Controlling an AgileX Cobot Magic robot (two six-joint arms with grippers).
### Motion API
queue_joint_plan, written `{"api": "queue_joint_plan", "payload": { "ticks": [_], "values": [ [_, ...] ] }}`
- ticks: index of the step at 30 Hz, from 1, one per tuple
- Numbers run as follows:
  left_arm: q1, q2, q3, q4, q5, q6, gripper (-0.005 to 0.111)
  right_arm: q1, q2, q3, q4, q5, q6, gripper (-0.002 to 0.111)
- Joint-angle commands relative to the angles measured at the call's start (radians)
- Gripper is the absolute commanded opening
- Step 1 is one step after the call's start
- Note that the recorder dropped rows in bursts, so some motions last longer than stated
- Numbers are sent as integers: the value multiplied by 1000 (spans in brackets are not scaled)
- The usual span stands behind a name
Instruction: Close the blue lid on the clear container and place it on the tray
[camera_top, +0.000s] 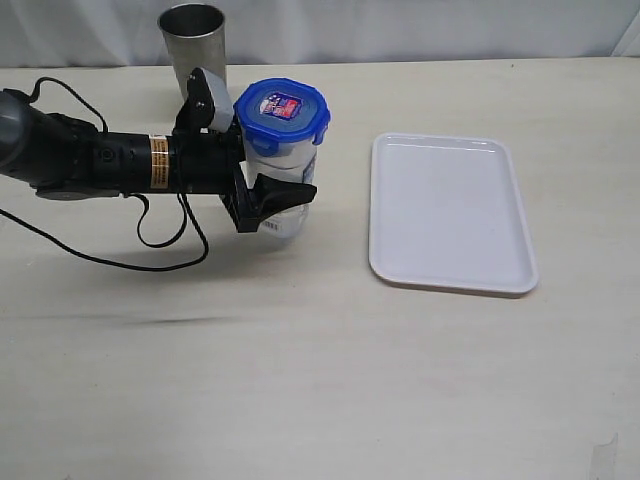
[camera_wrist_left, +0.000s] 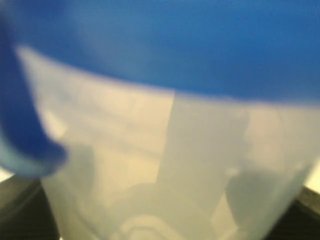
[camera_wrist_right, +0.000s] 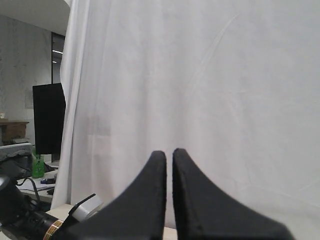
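Both left jaws grip the clear container (camera_top: 290, 162).

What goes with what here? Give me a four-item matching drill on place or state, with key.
1 blue lid
2 clear container
3 tray
4 steel cup

A clamped in the left gripper
B bare, right of the container
C upright, behind the gripper
D seated on the container's mouth

Pairs: 1-D, 2-A, 3-B, 4-C.

Clear plastic container (camera_top: 290, 165), glossy white tray (camera_top: 450, 215), metal cup (camera_top: 192, 40)
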Motion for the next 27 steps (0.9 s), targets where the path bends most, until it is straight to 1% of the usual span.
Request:
{"api": "queue_joint_plan", "payload": {
  "ticks": [1, 6, 8, 10, 12, 15, 17, 20, 23, 27],
  "values": [
    [-1, -11, -3, -29, -41, -5, 0, -6, -7, 5, -2, 4, 4, 5],
    [-1, -11, -3, -27, -41, -5, 0, -13, -9, 50, -16, 1, 4, 5],
    [-1, -11, -3, -27, -41, -5, 0, -33, -9, 80, -84, 1, 4, 5],
    [-1, -11, -3, -27, -41, -5, 0, -61, -13, 117, -208, 1, 4, 5],
    [-1, -11, -3, -27, -41, -5, 0, -91, -13, 143, -283, 1, 4, 5],
    [-1, -11, -3, -27, -41, -5, 0, -157, -23, 161, -289, 1, 4, 5],
    [-1, -11, -3, -27, -41, -5, 0, -206, -45, 161, -289, 71, 4, 5],
    [-1, -11, -3, -27, -35, -5, 0, -295, -69, 161, -333, 129, 4, 5],
    [-1, -11, -3, -27, -35, -5, 0, -376, -69, 161, -341, 131, 4, 4],
    [-1, -11, -3, -27, -35, -5, 0, -452, -69, 161, -341, 131, 4, 5]
  ]
}}
